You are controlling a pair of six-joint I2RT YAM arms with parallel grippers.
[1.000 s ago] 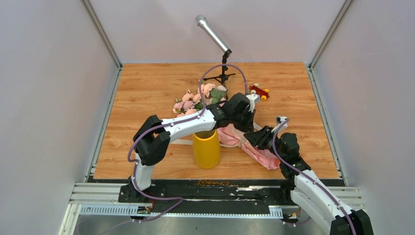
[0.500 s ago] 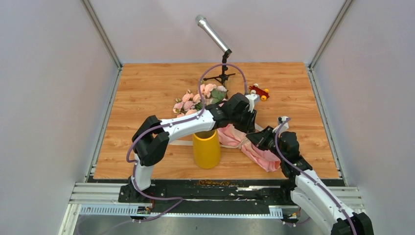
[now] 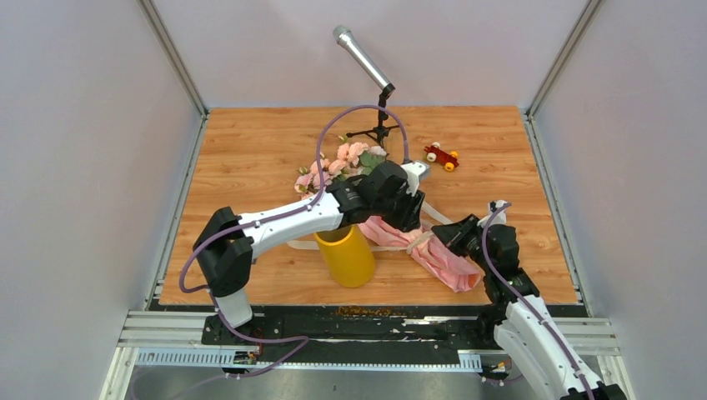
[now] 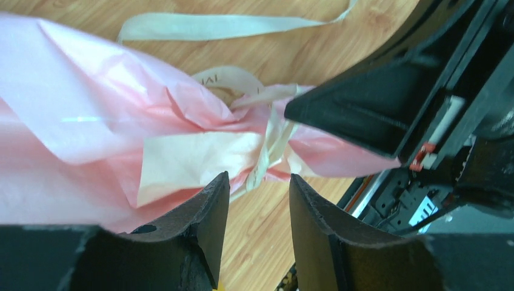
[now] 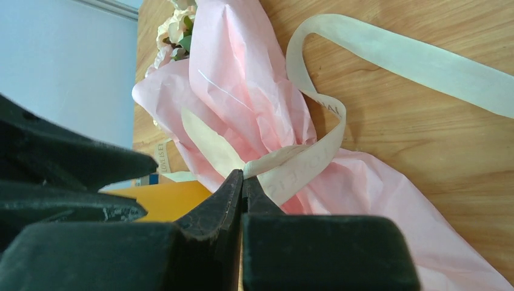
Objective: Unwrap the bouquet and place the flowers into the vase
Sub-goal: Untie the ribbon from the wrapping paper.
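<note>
Your left arm reaches across the tall, smooth yellow vase, which leans to the left on the wooden worktop near its front edge. The left jaws stand spread above the long bouquet wrapped in pale pink paper. Nothing sits in the gap between them.

The bouquet lies on the worktop just right of the vase, with its crumpled tail end toward your right arm. The pink and peach rose flowers show at the far end of the wrap, behind the left arm. They lie on the wood, not in the vase.

The right jaws are pressed together, and their tips meet the flat beige ribbon a little way out from where it gathers the paper. They appear to be pinching it there, though the contact is partly hidden. A loose length of ribbon trails away across the wood. Dark printed capitals run along the ribbon, but it curls, so only stray letters show and no whole word can be read.

At the back stand a silver microphone on a black stand and, to its right, a small red toy car with yellow wheels.
</note>
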